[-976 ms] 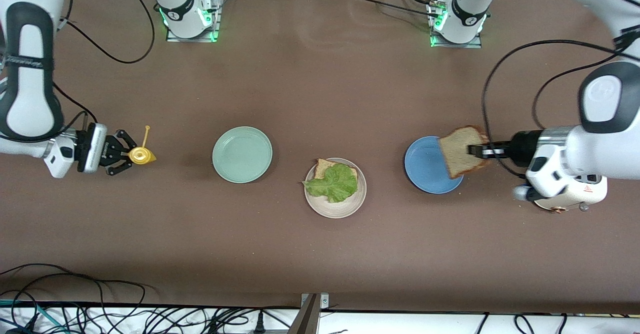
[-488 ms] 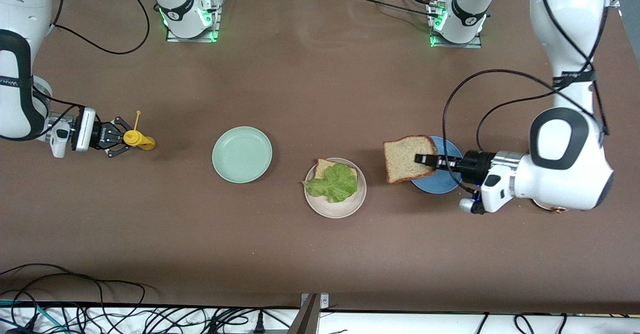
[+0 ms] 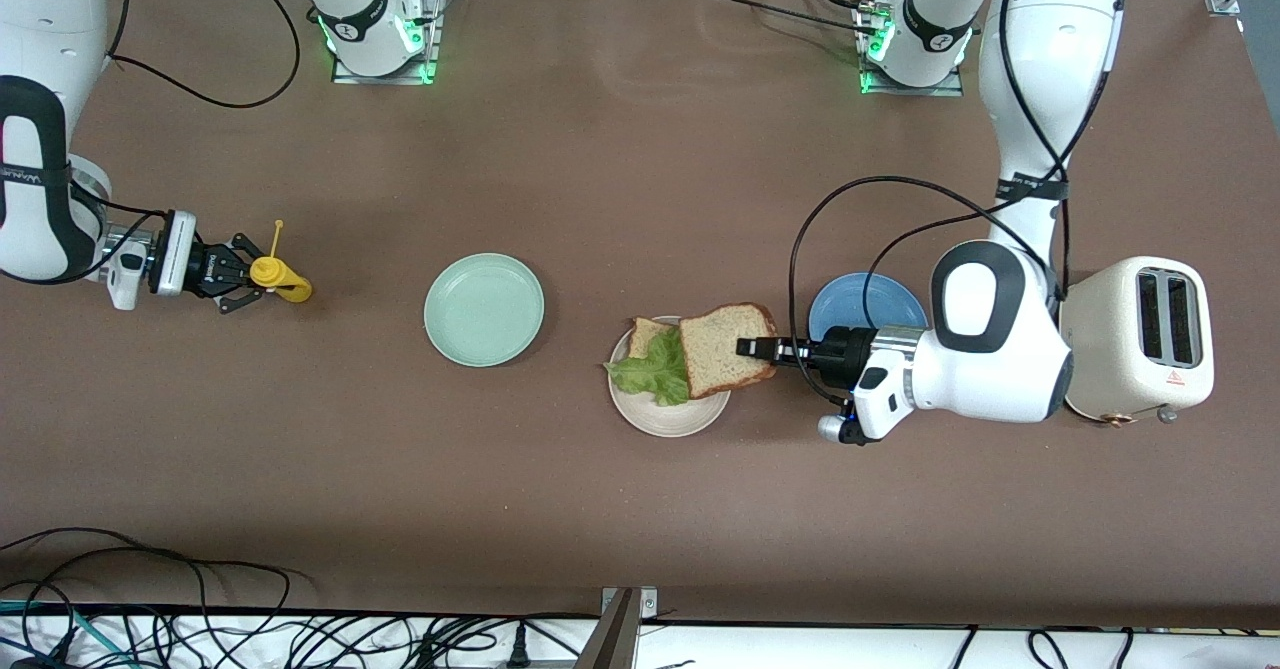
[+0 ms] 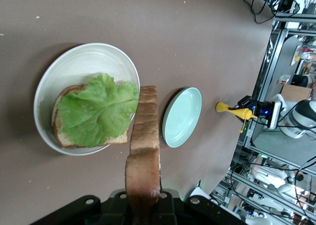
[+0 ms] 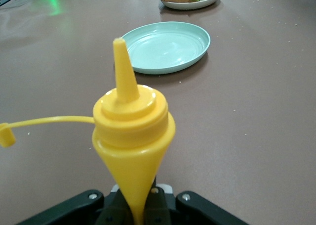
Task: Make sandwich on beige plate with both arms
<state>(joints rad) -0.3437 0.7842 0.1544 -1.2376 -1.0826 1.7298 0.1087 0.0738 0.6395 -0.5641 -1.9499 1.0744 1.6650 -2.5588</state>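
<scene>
Brown matting covers the table [image 3: 620, 179], cables trailing along its near edge. Left gripper [image 3: 752, 347] hangs over the beige plate [image 3: 668, 416], jaws pinching a bread slice [image 3: 724, 347] above the lettuce [image 3: 655, 369] and lower slice [image 3: 648, 330]. Right gripper [image 3: 238, 272], near the right arm's end, squeezes a yellow bottle [image 3: 277, 277]. Mint plate [image 3: 484, 309] and blue plate [image 3: 862, 299] flank the beige one, with a toaster [image 3: 1135, 339] at the left arm's end.
</scene>
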